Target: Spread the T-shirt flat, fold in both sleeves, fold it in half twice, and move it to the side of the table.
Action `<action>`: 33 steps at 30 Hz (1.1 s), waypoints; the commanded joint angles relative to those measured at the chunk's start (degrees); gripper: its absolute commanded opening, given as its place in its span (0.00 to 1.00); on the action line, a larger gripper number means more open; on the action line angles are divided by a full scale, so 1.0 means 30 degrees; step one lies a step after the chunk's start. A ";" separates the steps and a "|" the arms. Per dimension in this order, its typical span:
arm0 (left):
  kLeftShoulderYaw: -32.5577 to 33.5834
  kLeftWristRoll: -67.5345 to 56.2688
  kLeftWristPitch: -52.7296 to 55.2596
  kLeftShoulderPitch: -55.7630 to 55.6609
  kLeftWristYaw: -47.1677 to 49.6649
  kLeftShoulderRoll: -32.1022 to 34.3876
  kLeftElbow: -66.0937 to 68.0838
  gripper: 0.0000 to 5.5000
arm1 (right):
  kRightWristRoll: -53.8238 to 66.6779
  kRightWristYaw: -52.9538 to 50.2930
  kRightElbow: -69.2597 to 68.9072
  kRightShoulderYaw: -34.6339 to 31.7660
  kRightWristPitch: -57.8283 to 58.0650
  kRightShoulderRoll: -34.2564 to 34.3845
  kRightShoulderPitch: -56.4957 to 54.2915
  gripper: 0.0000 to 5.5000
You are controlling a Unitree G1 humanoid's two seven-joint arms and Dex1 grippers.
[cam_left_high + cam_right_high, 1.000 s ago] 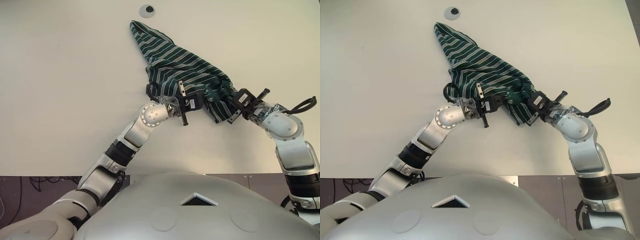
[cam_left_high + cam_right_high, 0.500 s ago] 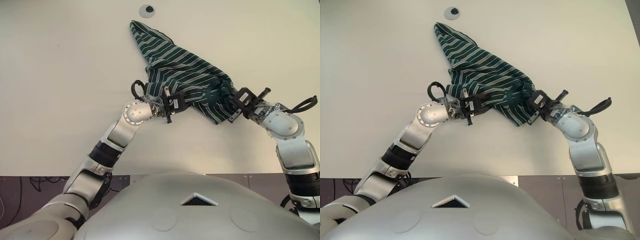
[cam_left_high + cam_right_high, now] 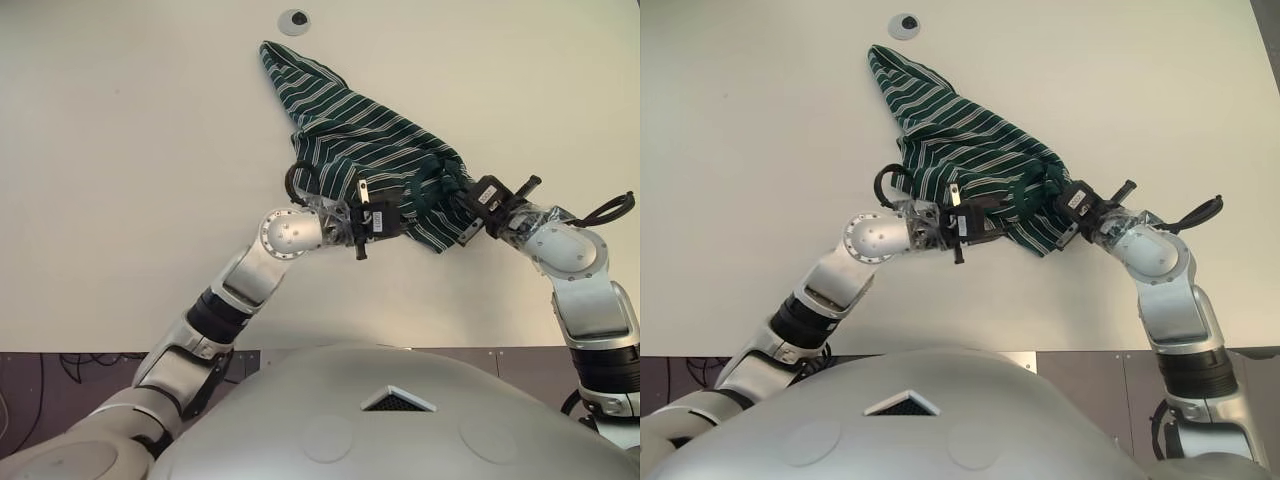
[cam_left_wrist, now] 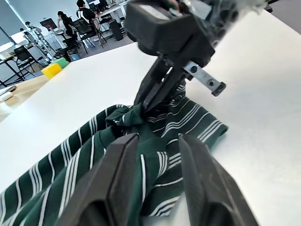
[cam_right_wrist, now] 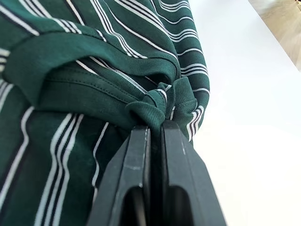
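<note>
A dark green T-shirt [image 3: 350,130] with white stripes lies bunched in a long diagonal heap on the white table [image 3: 120,180]. My right gripper [image 5: 154,127] is shut on a fold of fabric at the shirt's near right end [image 3: 462,198]. At the shirt's near edge, my left gripper [image 4: 157,139] is open, its two fingers [image 4: 117,183] spread over striped cloth; from above it [image 3: 385,217] sits just left of the right gripper. The left wrist view also shows the right gripper [image 4: 164,42] farther off, pinching the fabric.
A small round dark-and-white disc [image 3: 293,20] is set into the table beyond the shirt's far tip. The table's near edge [image 3: 100,350] runs just in front of me. Bare tabletop stretches to the left and right of the shirt.
The left gripper drew back to the left half a second ago, then came right again to the shirt's near edge. The right gripper kept its hold and stayed in place.
</note>
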 commanded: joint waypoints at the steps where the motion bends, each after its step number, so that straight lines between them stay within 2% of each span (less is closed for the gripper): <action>1: -0.0758 0.1324 -0.0791 -0.0567 0.0792 -0.0404 0.1832 0.28 | -0.0188 0.0044 -0.0040 0.0044 0.0052 0.0058 -0.0064 0.01; 13: -0.0677 0.2440 -0.2786 -0.1066 0.2689 -0.1451 0.4871 0.28 | -0.0209 -0.0031 0.0019 0.0169 0.0019 0.0178 -0.0119 0.01; 23: -0.0299 0.3292 -0.3120 -0.0949 0.3814 -0.1384 0.5303 0.00 | -0.0194 0.0189 0.0213 0.0363 -0.0079 0.0122 -0.0626 0.01; 29: 0.0179 0.2916 -0.3578 -0.0733 0.4087 -0.1532 0.4857 0.00 | -0.0173 0.0171 0.0111 0.0349 -0.0100 0.0070 -0.0442 0.01; 33: 0.2325 0.0352 -0.2558 -0.0918 0.3464 -0.1801 0.3143 0.00 | -0.0008 -0.0408 0.0020 -0.0565 -0.0963 0.0153 -0.0924 0.01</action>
